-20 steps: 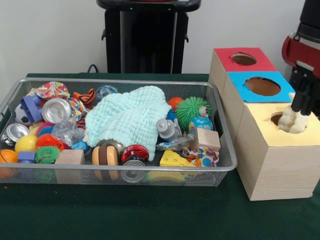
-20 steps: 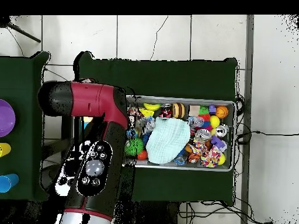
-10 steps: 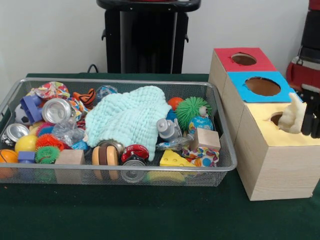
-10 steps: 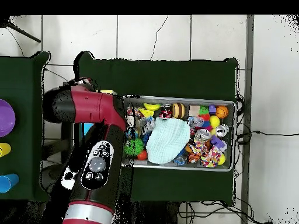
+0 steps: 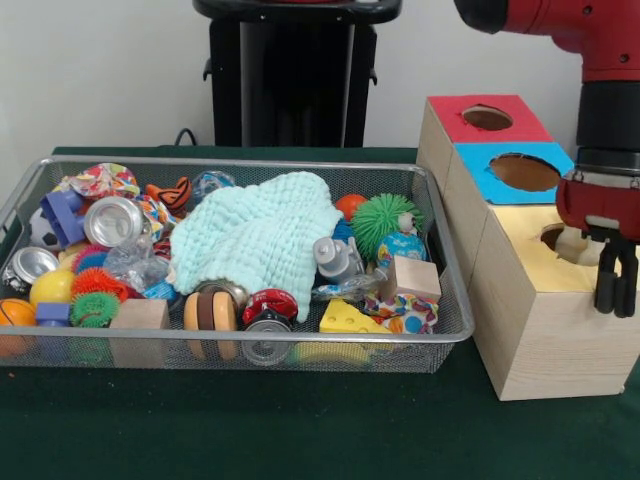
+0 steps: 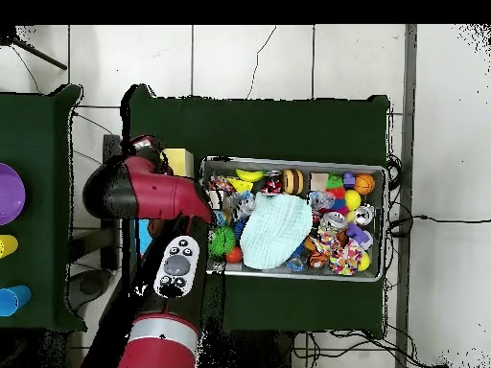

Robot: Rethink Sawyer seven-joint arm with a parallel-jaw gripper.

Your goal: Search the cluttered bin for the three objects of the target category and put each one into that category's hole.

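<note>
Your hand (image 5: 617, 290) hangs at the near right edge of the yellow-topped box (image 5: 540, 330), its black fingers (image 5: 606, 288) close together and holding nothing that you can see. Just behind it, a cream plush toy (image 5: 578, 244) sits in the yellow box's hole (image 5: 553, 237), only its top showing, so judge that item delivered or nearly so. You cannot tell from here whether others already went in. For what remains, look in the wire bin (image 5: 455, 330), where a mint cloth (image 5: 255, 238) covers the middle and may hide more soft toys among the balls, cans and blocks.
</note>
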